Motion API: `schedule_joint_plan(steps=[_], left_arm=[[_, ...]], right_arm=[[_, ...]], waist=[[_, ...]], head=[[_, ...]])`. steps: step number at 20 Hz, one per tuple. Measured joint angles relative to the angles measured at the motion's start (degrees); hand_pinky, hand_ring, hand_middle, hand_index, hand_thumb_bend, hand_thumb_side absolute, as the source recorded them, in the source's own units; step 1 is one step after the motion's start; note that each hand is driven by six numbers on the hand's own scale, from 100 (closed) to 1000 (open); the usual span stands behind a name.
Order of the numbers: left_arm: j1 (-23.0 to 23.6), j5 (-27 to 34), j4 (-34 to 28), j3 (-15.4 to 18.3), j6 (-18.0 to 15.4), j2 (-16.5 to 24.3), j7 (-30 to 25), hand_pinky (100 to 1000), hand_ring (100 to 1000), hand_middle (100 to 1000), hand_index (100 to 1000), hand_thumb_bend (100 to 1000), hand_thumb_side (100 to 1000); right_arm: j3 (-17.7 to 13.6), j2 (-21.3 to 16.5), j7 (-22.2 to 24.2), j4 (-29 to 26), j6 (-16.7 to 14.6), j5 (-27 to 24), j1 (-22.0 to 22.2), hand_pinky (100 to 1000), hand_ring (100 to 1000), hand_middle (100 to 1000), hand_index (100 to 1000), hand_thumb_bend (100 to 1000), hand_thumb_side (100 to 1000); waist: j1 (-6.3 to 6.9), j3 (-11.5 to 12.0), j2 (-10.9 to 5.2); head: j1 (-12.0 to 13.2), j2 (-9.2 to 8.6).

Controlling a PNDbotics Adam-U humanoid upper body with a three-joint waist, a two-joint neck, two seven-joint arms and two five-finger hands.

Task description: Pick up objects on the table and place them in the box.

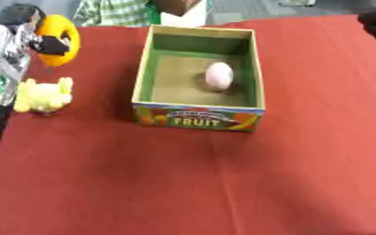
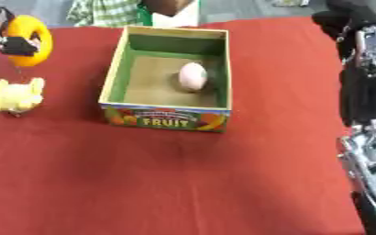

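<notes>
Up at the left eye view's top-left corner, left hand [image 1: 48,45] with fingers curled round a yellow-orange ring [image 1: 60,39], raised above the red tablecloth [image 1: 183,183]; just below, a yellow plush toy [image 1: 44,95] lying on the cloth, and to its right the open FRUIT box [image 1: 199,117] with a pale pink egg [image 1: 218,75] inside. Over in the right eye view, right hand [image 2: 348,20] dark at the top-right corner, well apart from the box, fingers impossible to read as open or shut.
</notes>
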Motion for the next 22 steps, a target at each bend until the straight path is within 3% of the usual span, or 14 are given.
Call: schedule_joint_plan(steps=[8,15,22], left_arm=[[-3.8,-3.3,-4.5,-1.9,-1.9,-1.4,-2.2,300,422,451,559,100,381],[-7.3,-5.1,-6.4,-4.5,-5.3,-6.9,-2.7,305,426,449,554,100,379],[-7.5,-8.4,-5.5,-7.3,-8.0,-12.6,-1.5,274,415,426,531,100,365]], right_arm=[[0.0,0.0,0.0,0.0,0.0,0.0,0.0,899,802,659,815,100,1000],[0.1,0.0,0.3,0.0,0.3,-0.1,-0.5,899,801,658,814,100,1000],[0.4,0.0,0.7,0.0,0.4,-0.5,-0.9,900,802,657,815,100,1000]], waist=[[0.13,-0.2,-0.28],[0.13,-0.8,-0.38],[0.21,-1.4,-0.38]], head=[[0.0,0.01],[0.4,0.11],[1.1,0.11]])
